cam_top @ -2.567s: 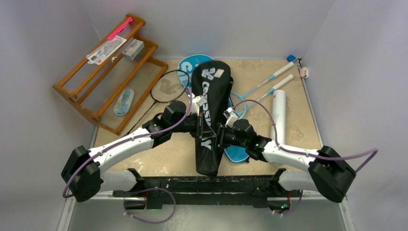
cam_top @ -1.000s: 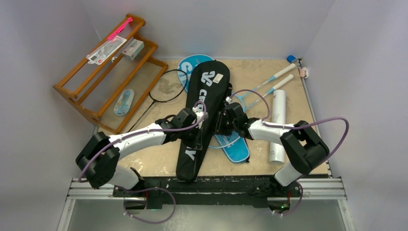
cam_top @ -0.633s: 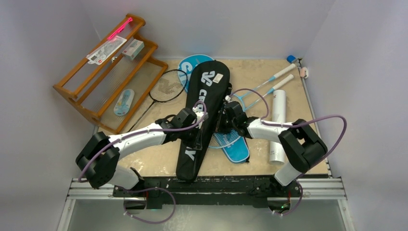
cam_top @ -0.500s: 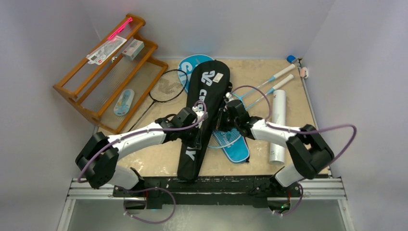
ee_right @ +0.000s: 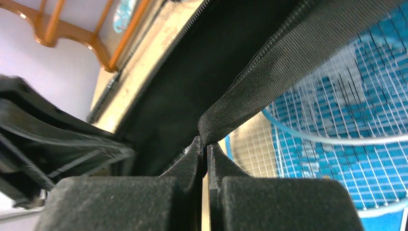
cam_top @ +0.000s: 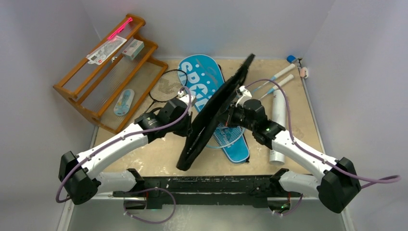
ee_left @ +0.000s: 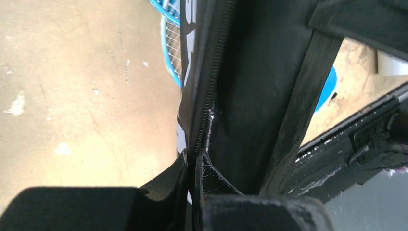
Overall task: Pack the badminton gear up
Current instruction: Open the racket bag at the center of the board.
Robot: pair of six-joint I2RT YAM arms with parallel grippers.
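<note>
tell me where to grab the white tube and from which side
Grip the white tube at its middle, probably from straight above, fingers either side of its round body. It lies flat on the table, pointing near to far. The racket handles lie close by its far end, so avoid that end. The right gripper is nearer, but it is shut on the black cover.
</note>
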